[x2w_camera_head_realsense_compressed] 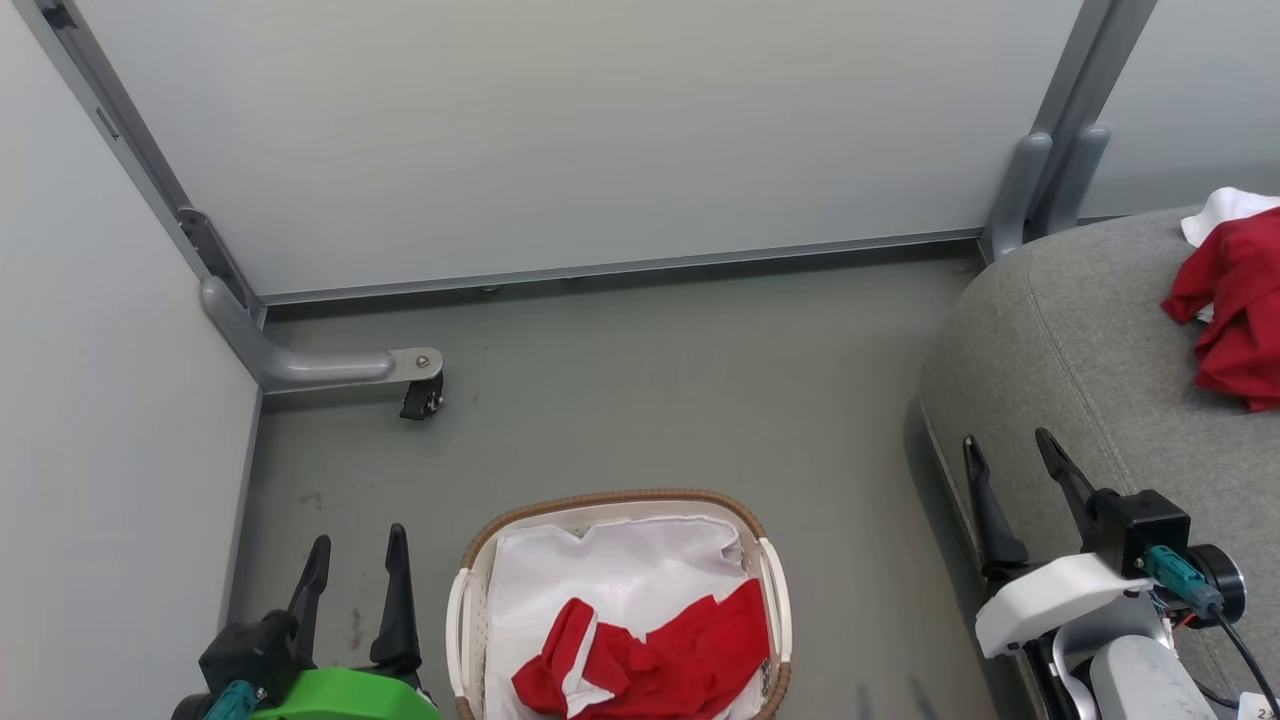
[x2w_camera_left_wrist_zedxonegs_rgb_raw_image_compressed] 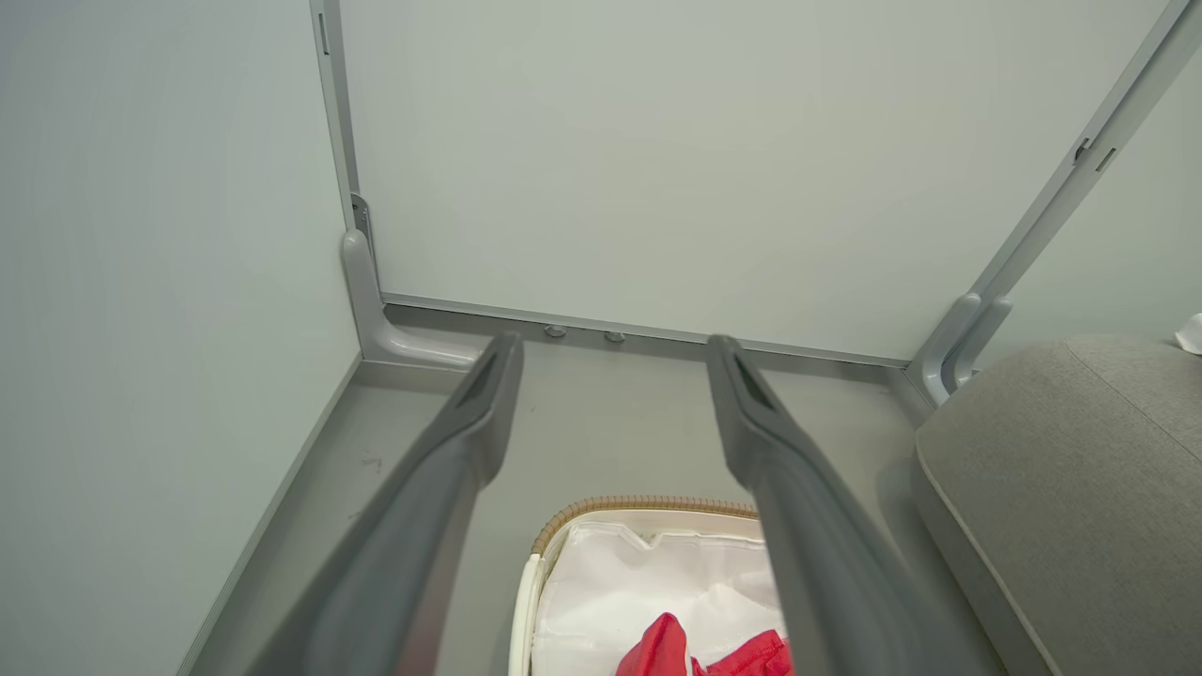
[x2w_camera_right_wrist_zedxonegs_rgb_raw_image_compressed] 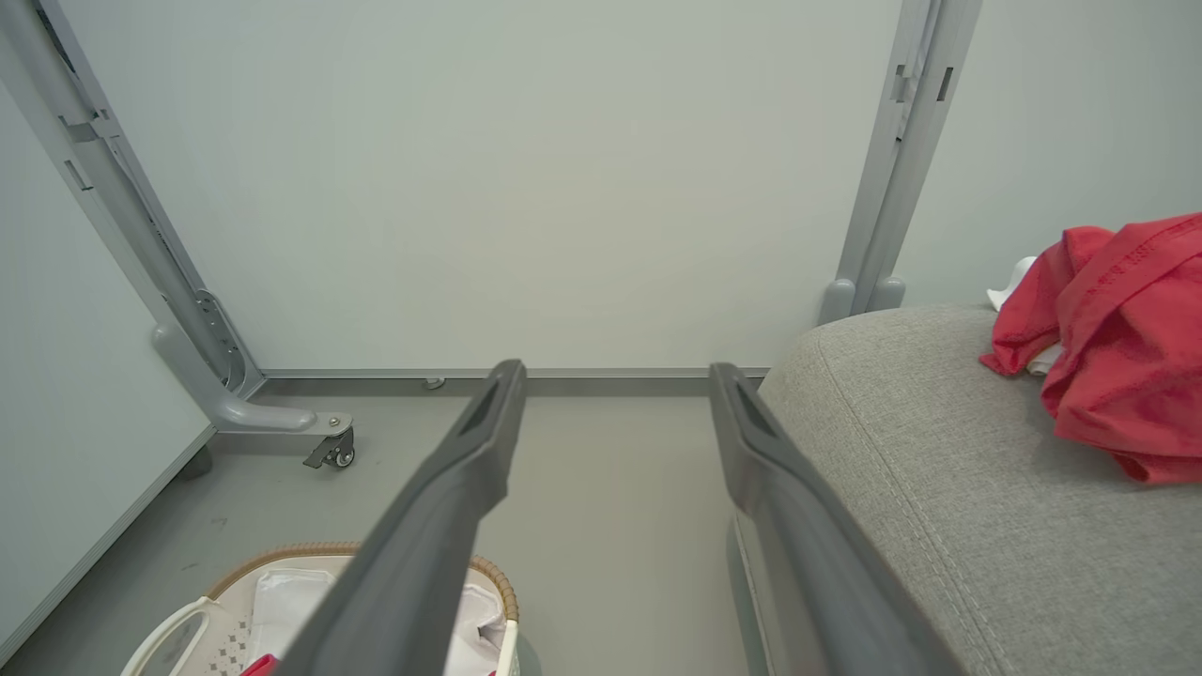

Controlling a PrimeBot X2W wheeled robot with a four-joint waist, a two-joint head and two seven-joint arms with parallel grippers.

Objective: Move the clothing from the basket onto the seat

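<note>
Left tool (x2w_camera_head_realsense_compressed: 358,535) and right tool (x2w_camera_head_realsense_compressed: 1005,437) gape empty; crumpled red, white-trimmed clothing (x2w_camera_head_realsense_compressed: 650,660) sits in basket (x2w_camera_head_realsense_compressed: 610,497).

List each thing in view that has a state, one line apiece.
Left gripper: open, empty.
Right gripper: open, empty.
Oval white plastic laundry basket with brown woven rim: upright, not yet emptied.
Bright red fabric garment in basket: crumpled on the white cloth liner.
Bright red fabric garment on seat: crumpled heap.
Large grey woven-fabric sofa seat: holds one red garment.
</note>
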